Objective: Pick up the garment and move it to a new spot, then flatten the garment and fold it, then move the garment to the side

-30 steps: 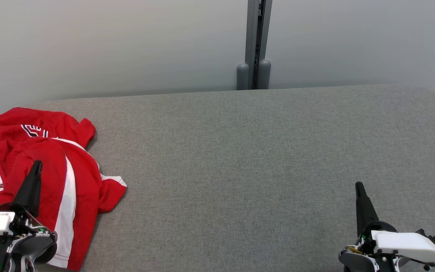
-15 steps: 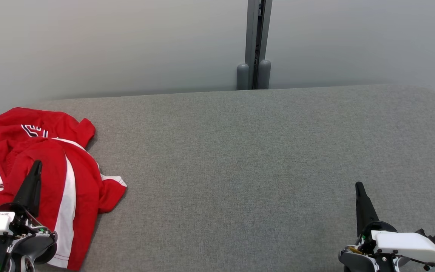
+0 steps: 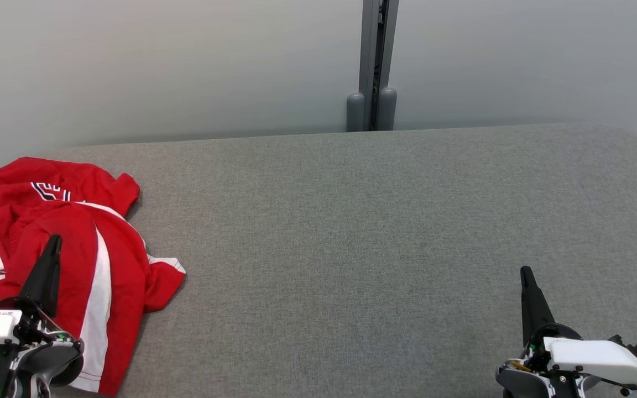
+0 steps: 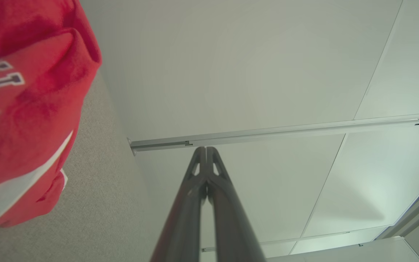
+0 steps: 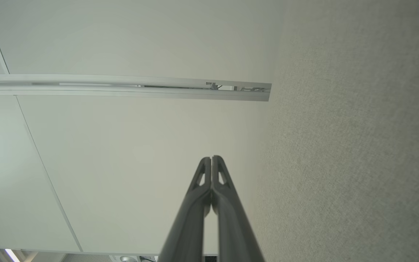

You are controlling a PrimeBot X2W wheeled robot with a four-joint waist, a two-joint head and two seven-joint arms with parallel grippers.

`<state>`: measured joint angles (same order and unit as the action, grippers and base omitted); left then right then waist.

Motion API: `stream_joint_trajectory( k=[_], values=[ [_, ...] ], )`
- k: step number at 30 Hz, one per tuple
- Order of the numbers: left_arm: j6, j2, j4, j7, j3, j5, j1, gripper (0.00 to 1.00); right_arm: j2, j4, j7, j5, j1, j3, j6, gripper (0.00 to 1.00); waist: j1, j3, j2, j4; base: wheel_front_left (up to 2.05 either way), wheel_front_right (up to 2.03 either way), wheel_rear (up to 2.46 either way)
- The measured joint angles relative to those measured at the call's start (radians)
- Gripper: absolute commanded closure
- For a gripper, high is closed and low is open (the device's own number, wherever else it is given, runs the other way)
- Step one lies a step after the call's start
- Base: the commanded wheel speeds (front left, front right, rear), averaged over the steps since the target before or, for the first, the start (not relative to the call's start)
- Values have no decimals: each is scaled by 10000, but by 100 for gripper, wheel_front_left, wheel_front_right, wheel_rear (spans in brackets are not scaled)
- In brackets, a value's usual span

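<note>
Where red garment [image 3: 75, 226] lies, grey fabric surface [image 3: 351, 249], perhaps partition wall [image 3: 158, 66].

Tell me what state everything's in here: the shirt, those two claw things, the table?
red and white jersey: crumpled in a heap, unfolded, not gripped.
left gripper: shut, holding nothing, by the jersey.
right gripper: shut, holding nothing, over the table's right side.
grey fabric-covered table: flat, carrying the jersey at its left end.
</note>
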<state>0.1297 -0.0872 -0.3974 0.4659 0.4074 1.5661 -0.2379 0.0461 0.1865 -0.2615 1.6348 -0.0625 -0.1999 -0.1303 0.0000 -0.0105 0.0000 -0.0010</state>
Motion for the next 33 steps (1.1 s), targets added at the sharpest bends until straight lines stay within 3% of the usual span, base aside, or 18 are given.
stream_joint_trajectory(
  k=[33],
  values=[
    [0,-2,0,-2,0,0,0,100,0,0,0,0,0,0,0,100,0,0,0,0,0,0,0]
  ],
)
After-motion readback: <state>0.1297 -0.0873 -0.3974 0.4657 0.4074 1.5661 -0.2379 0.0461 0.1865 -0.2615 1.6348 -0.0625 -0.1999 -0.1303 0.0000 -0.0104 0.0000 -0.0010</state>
